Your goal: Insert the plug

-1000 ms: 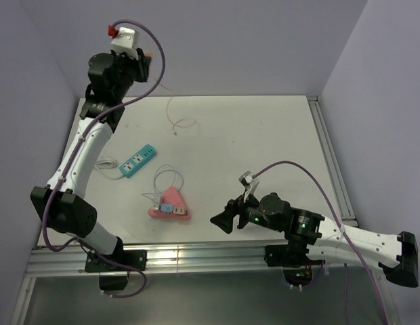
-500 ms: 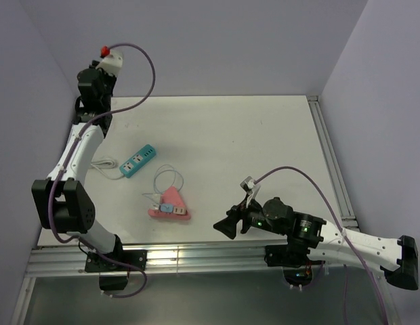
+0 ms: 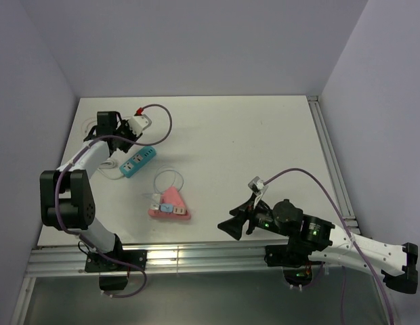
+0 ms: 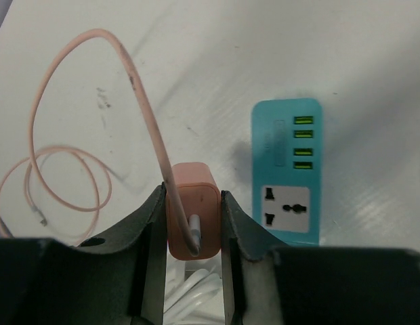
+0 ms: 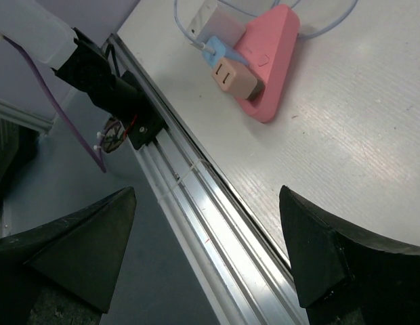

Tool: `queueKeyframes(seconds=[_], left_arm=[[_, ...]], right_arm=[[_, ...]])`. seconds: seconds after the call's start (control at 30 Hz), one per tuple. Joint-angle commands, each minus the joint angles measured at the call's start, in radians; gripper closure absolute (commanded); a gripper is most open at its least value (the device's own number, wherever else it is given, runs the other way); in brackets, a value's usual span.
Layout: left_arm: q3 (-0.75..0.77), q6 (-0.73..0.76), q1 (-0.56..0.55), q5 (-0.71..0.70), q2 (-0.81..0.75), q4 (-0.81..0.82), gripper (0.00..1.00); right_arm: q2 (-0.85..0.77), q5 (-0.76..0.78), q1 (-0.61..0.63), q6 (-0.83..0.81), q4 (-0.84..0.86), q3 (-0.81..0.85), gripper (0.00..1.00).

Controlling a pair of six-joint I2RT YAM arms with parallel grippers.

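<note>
Nearby, pink plug (image 4: 192,217), teal strip (image 4: 286,169), pink hub (image 5: 271,61)

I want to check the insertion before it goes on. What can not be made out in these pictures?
- Left wrist view: the prongs of the pink charger, held in the shut left gripper, are hidden under its own body.
- Left wrist view: the near end of the teal power strip is hidden behind the gripper.
</note>
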Motion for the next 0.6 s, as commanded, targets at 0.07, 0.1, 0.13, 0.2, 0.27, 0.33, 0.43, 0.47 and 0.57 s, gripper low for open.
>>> queueKeyframes(seconds=[0.07, 0.1, 0.13, 0.2, 0.27, 0.33, 0.43, 0.47, 0.57], left_arm=[[-0.009, 0.113, 0.001, 0.172, -0.088, -0.079, 1.00], [-0.006, 0.114, 0.001, 0.178, -0.091, -0.092, 1.00], [-0.016, 0.123, 0.001, 0.169, -0.106, -0.097, 1.00], [-0.013, 0.128, 0.022, 0.165, -0.116, -0.116, 1.00], [-0.009, 0.131, 0.029, 0.199, -0.128, -0.160, 1.00], [-0.002, 0.175, 0.039, 0.224, -0.130, -0.200, 1.00], [0.002, 0.180, 0.039, 0.243, -0.134, -0.229, 1.00], [0.005, 0.180, 0.044, 0.256, -0.133, -0.238, 1.00], [0.031, 0.177, 0.055, 0.284, -0.111, -0.300, 1.00]], right_arm=[[-0.004, -0.004, 0.002, -0.014, -0.023, 0.012, 0.07], [-0.003, -0.005, 0.003, -0.014, -0.021, 0.012, 0.07], [-0.001, -0.007, 0.002, -0.014, -0.021, 0.012, 0.07], [-0.003, -0.007, 0.002, -0.013, -0.021, 0.009, 0.07], [-0.003, -0.033, 0.003, -0.010, -0.018, 0.006, 0.07], [-0.004, -0.038, 0.002, -0.004, -0.015, 0.005, 0.07], [-0.021, -0.044, 0.002, 0.006, -0.017, 0.002, 0.07], [-0.027, -0.044, 0.002, 0.007, -0.018, -0.003, 0.07], [-0.052, -0.045, 0.002, 0.013, -0.032, -0.008, 0.08]])
